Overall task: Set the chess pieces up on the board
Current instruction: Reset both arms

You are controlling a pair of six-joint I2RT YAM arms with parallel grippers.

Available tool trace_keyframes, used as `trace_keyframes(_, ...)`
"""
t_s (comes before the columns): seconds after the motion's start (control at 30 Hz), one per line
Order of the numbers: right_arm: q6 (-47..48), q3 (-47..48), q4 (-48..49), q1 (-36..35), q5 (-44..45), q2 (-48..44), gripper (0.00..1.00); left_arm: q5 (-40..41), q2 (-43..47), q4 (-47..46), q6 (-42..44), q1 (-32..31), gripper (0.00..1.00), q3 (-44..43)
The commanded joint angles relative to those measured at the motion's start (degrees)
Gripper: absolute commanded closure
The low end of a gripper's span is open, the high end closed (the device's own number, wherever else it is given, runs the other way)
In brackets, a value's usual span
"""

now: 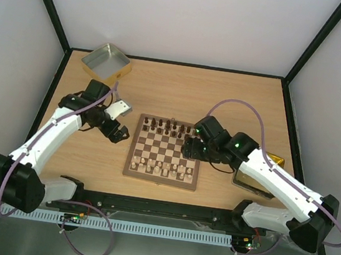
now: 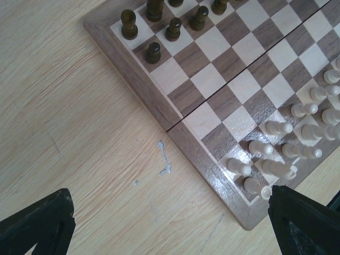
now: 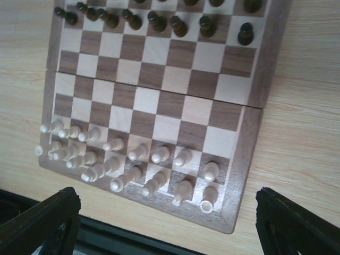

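Wood surface (image 1: 225,97): board (image 1: 164,152) looks almost set. Open, empty, flanking board: left pincer (image 1: 118,132), right pincer (image 1: 191,148). Next: place any stragglers.

Wooden table (image 1: 225,97) carries: board (image 1: 159,181) at centre, tin (image 1: 119,69) upper left, possibly a lid (image 1: 274,160) right, partly hidden.

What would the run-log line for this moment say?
left gripper: open, empty | right gripper: open, empty | board: dark pieces far rows, pale pieces near rows
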State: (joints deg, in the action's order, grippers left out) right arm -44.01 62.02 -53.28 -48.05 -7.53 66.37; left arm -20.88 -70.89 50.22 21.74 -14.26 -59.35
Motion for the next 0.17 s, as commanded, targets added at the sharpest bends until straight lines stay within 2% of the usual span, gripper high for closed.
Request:
trace_keyframes(0.0,-2.11,-1.01,2.43,-1.88,0.61,-0.45,0.14,2.34,2.63,3.93,1.91,-0.46,0.01,-0.74)
trace_keyframes(0.13,-1.7,-0.43,2.47,-2.04,1.02,0.85,0.14,2.66,3.56,3.76,1.74,-0.53,0.01,-0.76)
